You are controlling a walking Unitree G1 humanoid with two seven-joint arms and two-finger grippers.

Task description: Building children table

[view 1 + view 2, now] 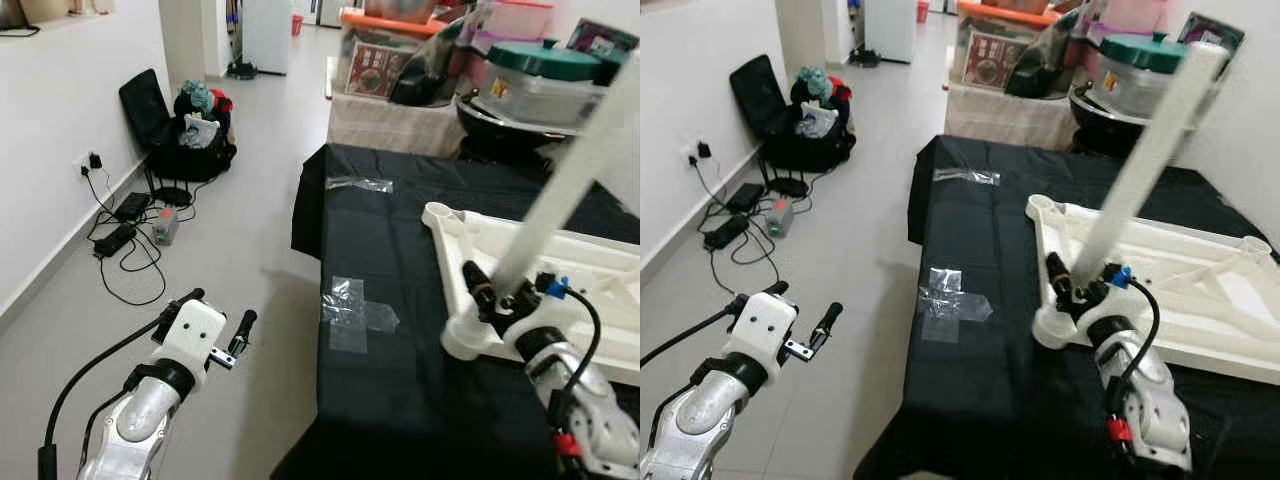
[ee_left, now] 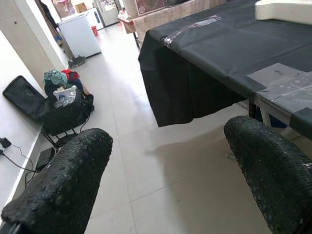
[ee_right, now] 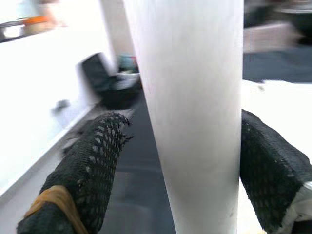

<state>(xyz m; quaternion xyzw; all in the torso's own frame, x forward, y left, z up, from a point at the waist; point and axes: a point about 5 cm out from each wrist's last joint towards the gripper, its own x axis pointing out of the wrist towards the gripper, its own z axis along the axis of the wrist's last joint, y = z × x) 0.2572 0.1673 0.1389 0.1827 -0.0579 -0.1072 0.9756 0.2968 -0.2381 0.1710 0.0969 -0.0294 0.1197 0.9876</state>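
A white plastic tabletop [image 1: 590, 270] lies upside down on the black-covered table [image 1: 400, 330]. A long white table leg [image 1: 575, 180] rises slanted from the tabletop's near-left corner socket [image 1: 465, 340]. My right gripper [image 1: 503, 296] is open around the base of that leg just above the socket; the right wrist view has the leg [image 3: 195, 112] between both fingers [image 3: 87, 170]. My left gripper [image 1: 215, 318] hovers open over the floor left of the table, nothing between its fingers [image 2: 63, 185].
Clear tape patches [image 1: 350, 310] lie on the black cover. Boxes and containers [image 1: 480, 60] crowd the far end of the table. A black bag [image 1: 185, 130], cables and a power strip [image 1: 125, 235] sit on the floor by the left wall.
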